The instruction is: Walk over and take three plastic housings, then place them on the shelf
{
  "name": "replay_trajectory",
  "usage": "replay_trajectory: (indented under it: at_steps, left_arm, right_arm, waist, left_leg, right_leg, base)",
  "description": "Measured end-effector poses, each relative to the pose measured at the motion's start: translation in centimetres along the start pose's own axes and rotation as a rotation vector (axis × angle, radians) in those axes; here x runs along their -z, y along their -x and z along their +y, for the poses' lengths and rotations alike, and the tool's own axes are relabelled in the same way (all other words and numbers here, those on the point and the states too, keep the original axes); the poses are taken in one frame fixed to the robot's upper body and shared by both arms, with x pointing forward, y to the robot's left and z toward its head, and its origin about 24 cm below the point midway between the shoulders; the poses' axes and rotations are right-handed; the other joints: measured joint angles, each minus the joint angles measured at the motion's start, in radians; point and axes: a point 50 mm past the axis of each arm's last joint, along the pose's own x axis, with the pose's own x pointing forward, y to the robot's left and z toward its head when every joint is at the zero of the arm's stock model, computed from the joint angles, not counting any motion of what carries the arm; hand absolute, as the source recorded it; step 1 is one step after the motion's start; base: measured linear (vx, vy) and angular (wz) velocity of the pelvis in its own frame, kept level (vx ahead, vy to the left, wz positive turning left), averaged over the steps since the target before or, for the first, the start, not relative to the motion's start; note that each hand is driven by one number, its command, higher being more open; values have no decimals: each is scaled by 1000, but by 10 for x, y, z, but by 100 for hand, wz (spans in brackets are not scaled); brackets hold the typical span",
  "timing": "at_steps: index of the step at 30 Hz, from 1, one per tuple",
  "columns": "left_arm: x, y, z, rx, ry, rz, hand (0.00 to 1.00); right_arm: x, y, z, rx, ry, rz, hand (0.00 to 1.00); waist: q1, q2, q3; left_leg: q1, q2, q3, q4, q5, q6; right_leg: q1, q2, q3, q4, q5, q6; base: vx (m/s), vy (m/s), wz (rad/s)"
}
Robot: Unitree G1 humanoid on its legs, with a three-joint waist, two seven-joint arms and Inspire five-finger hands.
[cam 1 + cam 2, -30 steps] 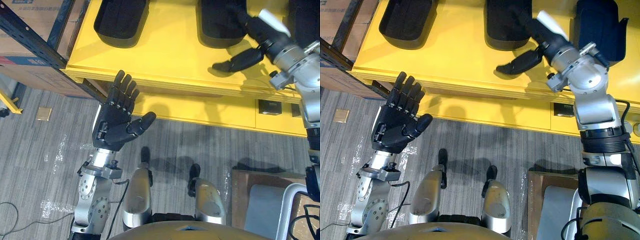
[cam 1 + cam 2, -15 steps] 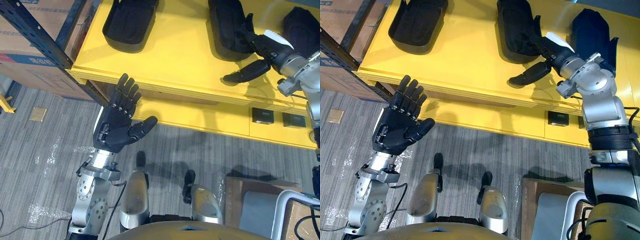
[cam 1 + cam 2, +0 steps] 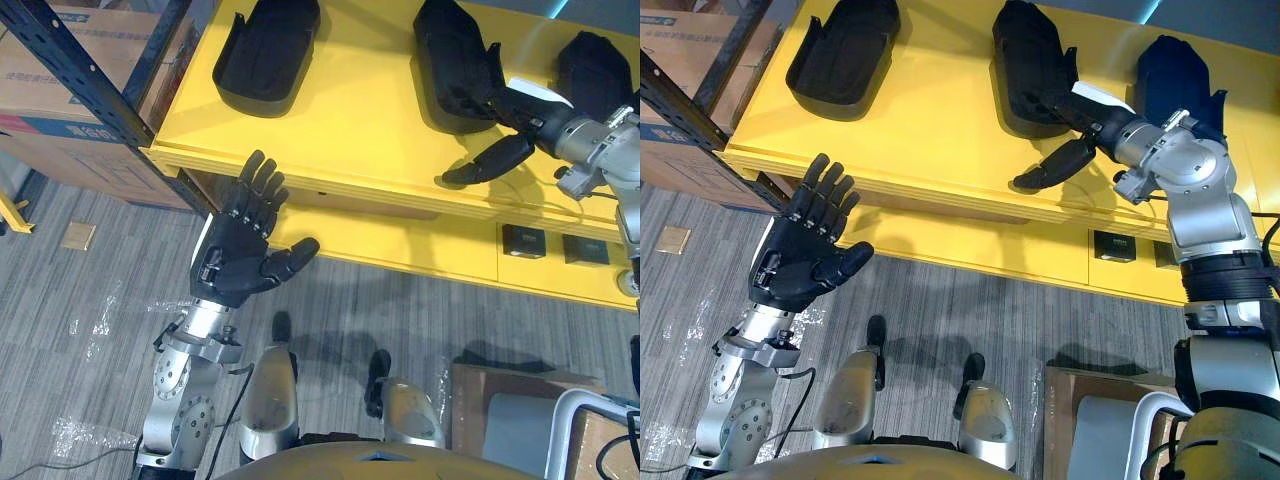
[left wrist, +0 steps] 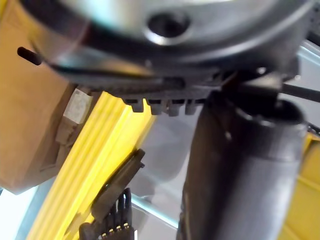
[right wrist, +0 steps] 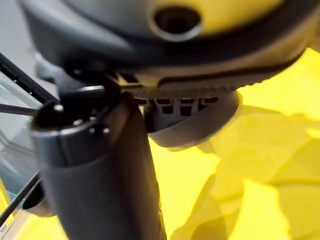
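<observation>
Nearest, at the lower left of the frame, the left hand (image 3: pixel 236 262) hangs over the grey streaked floor (image 3: pixel 90 300), palm up, its ribbed black fingers (image 3: pixel 258 185) fanned wide and holding nothing. Just past it runs the ridged front edge of the yellow table (image 3: pixel 340 125). Three matte black plastic housings lie in a row well apart on the table: the left housing (image 3: pixel 265 55) a shallow hollow shell, the middle housing (image 3: pixel 450 65) long and rounded, and the right housing (image 3: pixel 595 65) at the upper right. The right hand (image 3: pixel 1102 126) reaches in from the right, spread, straight fingers (image 3: pixel 1050 167) low over the table, black thumb clear of the middle housing. At the upper left stands a cardboard box (image 3: pixel 45 120).
</observation>
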Motion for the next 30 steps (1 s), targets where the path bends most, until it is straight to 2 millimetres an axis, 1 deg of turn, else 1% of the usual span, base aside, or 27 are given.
replay_trajectory:
  at_steps: [5, 7, 11, 15, 22, 27, 30]
  left_arm:
    - [1, 0, 0, 0, -8, 7, 100]
    - [1, 0, -1, 8, -31, 17, 100]
    - [4, 2, 0, 2, -27, 42, 100]
    - [7, 7, 1, -13, -22, 68, 100]
    - [8, 8, 1, -17, -18, 81, 100]
    - [9, 9, 1, -20, -18, 86, 100]
    - [10, 10, 2, -23, -18, 90, 100]
  right_arm:
    - [-4, 1, 17, -75, 0, -34, 100]
    - [-7, -1, 20, -91, 1, -37, 100]
    - [-7, -4, 27, -135, -7, -27, 100]
    - [-7, -9, 37, -170, -36, -33, 100]
    - [-7, -10, 42, -203, -34, -27, 100]
    - [-5, -14, 50, -224, -38, -18, 100]
    - [-5, -14, 49, -187, -26, -18, 100]
  waist:
    - [13, -7, -19]
    - [14, -8, -21]
    - [15, -16, -34]
    - [14, -25, -56]
    - [17, -29, -65]
    - [16, -32, -95]
    - [15, -32, -99]
  left_leg:
    - [2, 4, 5, 7, -7, -1]
    - [4, 4, 5, 8, -7, 0]
    - [14, 6, 6, 6, -8, 0]
    - [16, 11, 7, 4, -11, -5]
    - [27, 11, 9, -1, -9, -2]
    - [33, 11, 13, -16, -5, -4]
    - [36, 10, 16, -19, -5, -4]
  right_leg:
    - [6, 4, 6, -12, 5, 1]
    - [10, 4, 6, -12, 5, 1]
    - [22, 7, 6, -19, 6, 0]
    - [26, 13, 6, -30, 10, -2]
    - [37, 13, 6, -37, 11, -2]
    - [40, 14, 7, -49, 15, -3]
    - [43, 14, 8, -57, 19, -3]
  base:
    - [0, 4, -4]
    - [0, 0, 0]
    - [0, 0, 0]
    - [0, 0, 0]
    - [0, 0, 0]
    - [1, 0, -1]
    - [1, 1, -2]
